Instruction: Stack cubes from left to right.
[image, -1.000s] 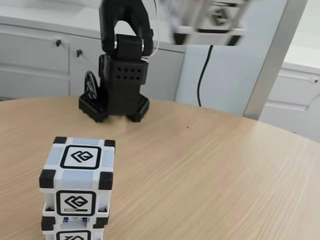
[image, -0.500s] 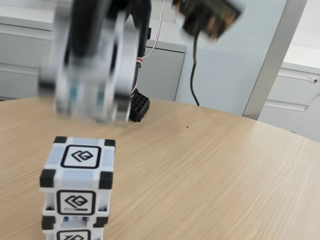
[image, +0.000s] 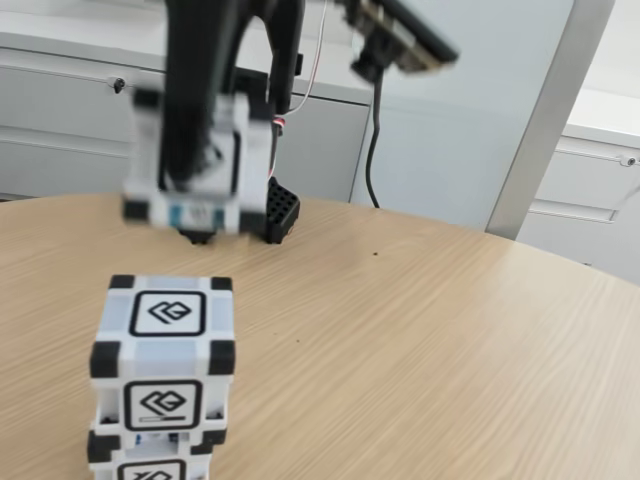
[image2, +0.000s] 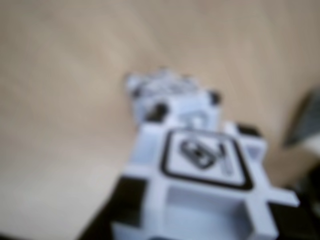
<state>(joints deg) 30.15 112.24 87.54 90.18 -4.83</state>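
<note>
Two white cubes with black corners stand stacked at the lower left of the fixed view, the upper cube (image: 165, 348) resting on the lower cube (image: 150, 466), which the frame's bottom edge cuts off. A third cube (image: 200, 160), blurred, hangs in the air above the stack and slightly behind it. My black gripper (image: 198, 178) is shut on it from above. In the wrist view the held cube (image2: 202, 185) sits close and out of focus, and the stack (image2: 170, 95) shows on the table beyond it.
The arm's black base (image: 272, 212) stands at the back of the round wooden table (image: 420, 340). A black cable (image: 372, 150) hangs behind it. White cabinets (image: 60, 110) and a grey post (image: 545, 110) lie beyond the table's edge.
The gripper carried the third cube from the upper right across to the left. It now hangs above the stack, with less motion blur than half a second ago.
</note>
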